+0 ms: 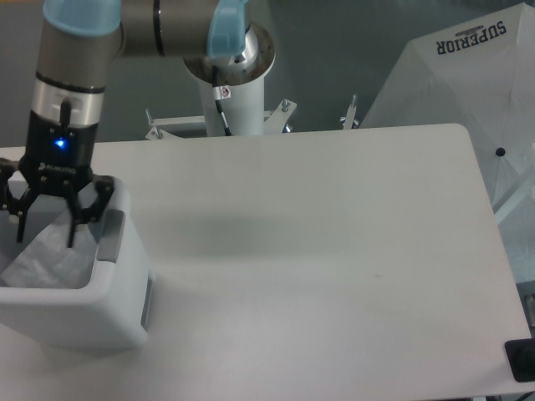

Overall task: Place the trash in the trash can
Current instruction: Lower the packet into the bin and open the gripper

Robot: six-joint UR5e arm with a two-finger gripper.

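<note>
The white trash can (109, 309) stands at the table's front left corner, a grey tab (110, 236) on its rim. My gripper (45, 236) hangs over its mouth, fingers spread open with nothing pinched between them. Crinkled clear plastic trash (50, 261) lies inside the can just under the fingertips. Whether that is the bag or the bottle I cannot tell, and no other trash shows on the table.
White fabric marked "SUPERIOR" (468, 75) fills the upper right beyond the table edge. The arm's white base column (238, 92) rises behind the table's far edge. A small black object (522, 359) sits at the bottom right corner.
</note>
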